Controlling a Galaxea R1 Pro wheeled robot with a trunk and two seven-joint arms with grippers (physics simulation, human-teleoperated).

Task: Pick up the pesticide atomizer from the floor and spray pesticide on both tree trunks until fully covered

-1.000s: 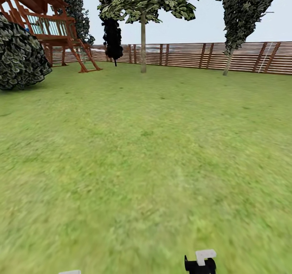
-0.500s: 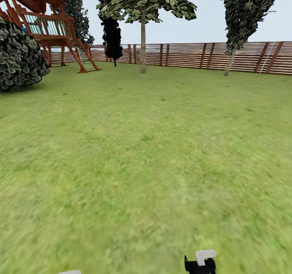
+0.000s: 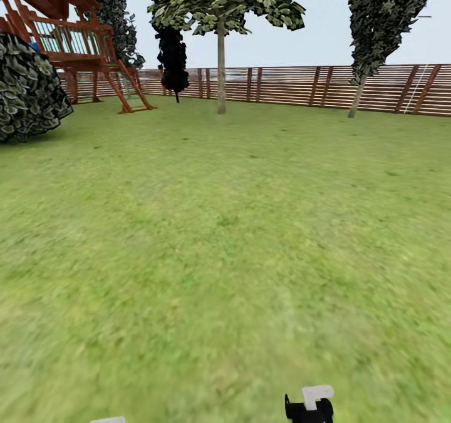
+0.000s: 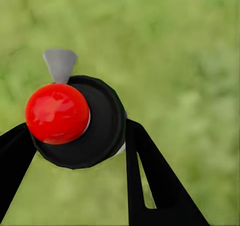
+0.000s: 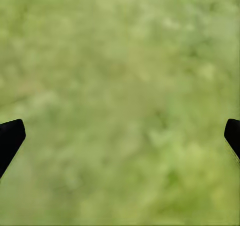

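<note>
- Currently, in the left wrist view, the left end effector (image 4: pixel 80 151) is clamped on the pesticide atomizer (image 4: pixel 75 121): black body, red cap, light-grey nozzle, held above the lawn (image 4: pixel 190 60).
- Right end effector (image 5: pixel 120 136) stands wide apart with nothing between its fingertips, only grass below.
- In the head view the right end effector (image 3: pixel 311 404) sits at the bottom edge, with a white tab of the left end effector (image 3: pixel 108 420) beside it.
- Change noted: against the earlier head views the scene has spread slightly outward from the centre, so the camera has moved a little forward. Pick-up judged complete; the robot is in transit, seeking the trunks.
- Open room: lawn ahead is unobstructed through the middle ground.
- Left flank: dark bush (image 3: pixel 28 88), then a wooden playset (image 3: pixel 75 41) behind it.
- Far ground: a thin-trunked leafy tree (image 3: pixel 221 66) and dark columnar trees (image 3: pixel 376 29); whether any is a target tree cannot be told.
- Boundary: slatted fence (image 3: pixel 300 85) closes the far edge.
</note>
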